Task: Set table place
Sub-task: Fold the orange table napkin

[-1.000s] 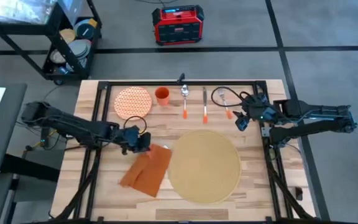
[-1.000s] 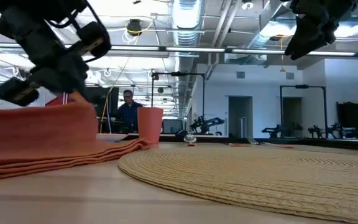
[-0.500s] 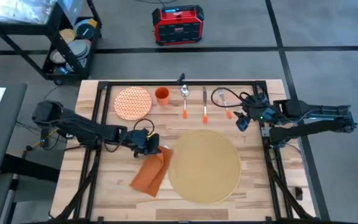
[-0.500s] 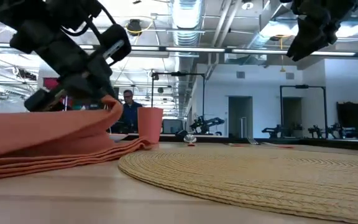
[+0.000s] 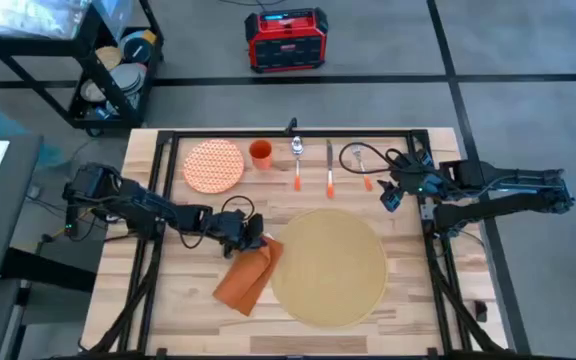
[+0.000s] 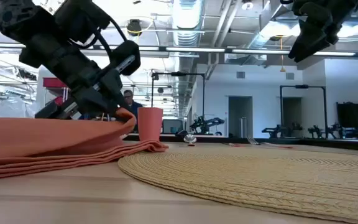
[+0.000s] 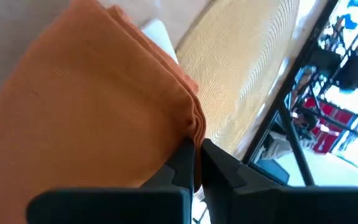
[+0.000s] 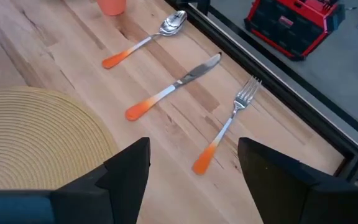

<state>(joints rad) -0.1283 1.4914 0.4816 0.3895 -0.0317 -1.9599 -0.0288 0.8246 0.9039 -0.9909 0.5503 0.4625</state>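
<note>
Left gripper (image 5: 251, 238) is pinching the orange napkin (image 5: 246, 276) by its corner just left of the placemat (image 5: 330, 266) mid-table (image 5: 418, 290), so next it probably needs laying flat, while the right gripper (image 5: 389, 196) hovers open over the fork (image 8: 225, 134).

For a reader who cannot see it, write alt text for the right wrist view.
The right arm's open claw hovers over a wooden table, where a spoon, a knife and a fork, all orange-handled, lie side by side. The edge of a round tan placemat lies nearby.
</note>
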